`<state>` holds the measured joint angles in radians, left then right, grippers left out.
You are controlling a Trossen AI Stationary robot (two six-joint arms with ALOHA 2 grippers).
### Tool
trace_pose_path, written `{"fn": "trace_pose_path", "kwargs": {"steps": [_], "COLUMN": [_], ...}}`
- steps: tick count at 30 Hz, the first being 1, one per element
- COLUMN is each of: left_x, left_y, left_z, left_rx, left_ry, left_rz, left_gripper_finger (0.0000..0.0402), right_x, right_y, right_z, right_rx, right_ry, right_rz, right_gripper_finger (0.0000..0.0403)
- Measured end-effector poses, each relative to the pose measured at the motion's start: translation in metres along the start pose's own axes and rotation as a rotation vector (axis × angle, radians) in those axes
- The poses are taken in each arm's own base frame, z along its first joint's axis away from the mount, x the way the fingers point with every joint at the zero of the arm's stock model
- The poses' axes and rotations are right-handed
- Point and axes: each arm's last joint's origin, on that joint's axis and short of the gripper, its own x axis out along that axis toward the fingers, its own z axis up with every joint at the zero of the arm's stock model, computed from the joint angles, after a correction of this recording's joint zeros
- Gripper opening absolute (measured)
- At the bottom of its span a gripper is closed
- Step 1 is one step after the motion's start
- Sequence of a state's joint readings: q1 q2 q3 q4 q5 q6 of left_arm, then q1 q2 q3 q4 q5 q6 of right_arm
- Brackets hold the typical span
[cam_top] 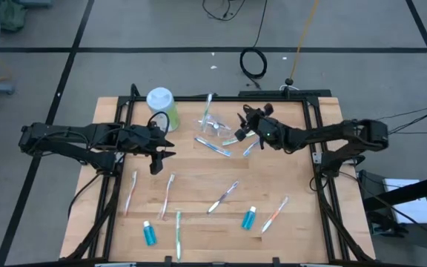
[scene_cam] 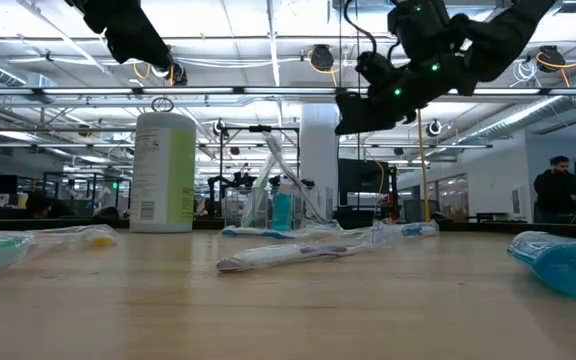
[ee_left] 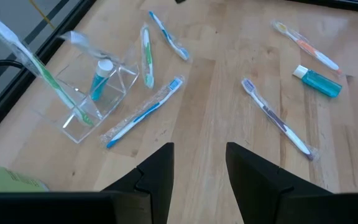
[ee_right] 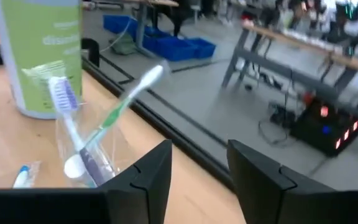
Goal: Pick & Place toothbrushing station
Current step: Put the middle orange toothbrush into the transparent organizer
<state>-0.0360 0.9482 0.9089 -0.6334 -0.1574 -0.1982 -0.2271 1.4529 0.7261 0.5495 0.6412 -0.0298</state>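
A clear plastic cup (cam_top: 212, 124) stands at the table's far middle. It holds a green-handled toothbrush (ee_left: 48, 81), a blue white-capped tube (ee_left: 99, 79) and, in the right wrist view, a second brush with bluish bristles (ee_right: 64, 99). Several wrapped toothbrushes (cam_top: 223, 196) lie loose on the wood. Two more blue tubes (cam_top: 149, 233) (cam_top: 249, 217) lie near the front edge. My left gripper (cam_top: 163, 153) is open and empty above the table, left of the cup. My right gripper (cam_top: 243, 122) is open and empty just right of the cup, pointing at it.
A white-and-green canister (cam_top: 161, 104) stands at the far left of the table, next to the cup. Black frame rails (cam_top: 313, 148) run along the table's sides. A wrapped toothbrush lies between the two grippers, in front of the cup.
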Motion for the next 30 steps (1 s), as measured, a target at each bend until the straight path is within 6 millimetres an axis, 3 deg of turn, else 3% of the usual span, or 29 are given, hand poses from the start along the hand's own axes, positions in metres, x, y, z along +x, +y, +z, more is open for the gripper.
{"fn": "trace_pose_path", "kwargs": {"steps": [8,15,20,24,30], "left_x": [0.000,0.005,0.020,0.039,0.065], "left_y": [0.000,-0.008,-0.023,-0.033,-0.037], "left_z": [0.000,-0.009,-0.035,-0.061,-0.085], "left_rx": [-0.020,-0.187,-0.352,-0.530,-0.782], "left_ry": [0.000,0.111,0.273,0.468,0.604], "left_rz": [0.000,-0.079,-0.096,-0.093,0.084], "left_gripper_finger": [0.0152,0.0152,0.0152,0.0152,0.0152], "right_x": [-0.020,-0.026,-0.029,-0.029,-0.027], "right_y": [0.003,0.023,0.025,0.023,0.021], "right_z": [0.020,0.013,0.014,0.020,0.021], "right_rx": [0.259,0.139,0.046,0.066,-0.023], "right_ry": [-0.045,-0.024,-0.054,-0.107,-0.134], "right_rz": [0.271,0.467,0.475,0.470,0.453], "right_gripper_finger": [0.0137,0.0132,0.0134,0.0131,0.0130]}}
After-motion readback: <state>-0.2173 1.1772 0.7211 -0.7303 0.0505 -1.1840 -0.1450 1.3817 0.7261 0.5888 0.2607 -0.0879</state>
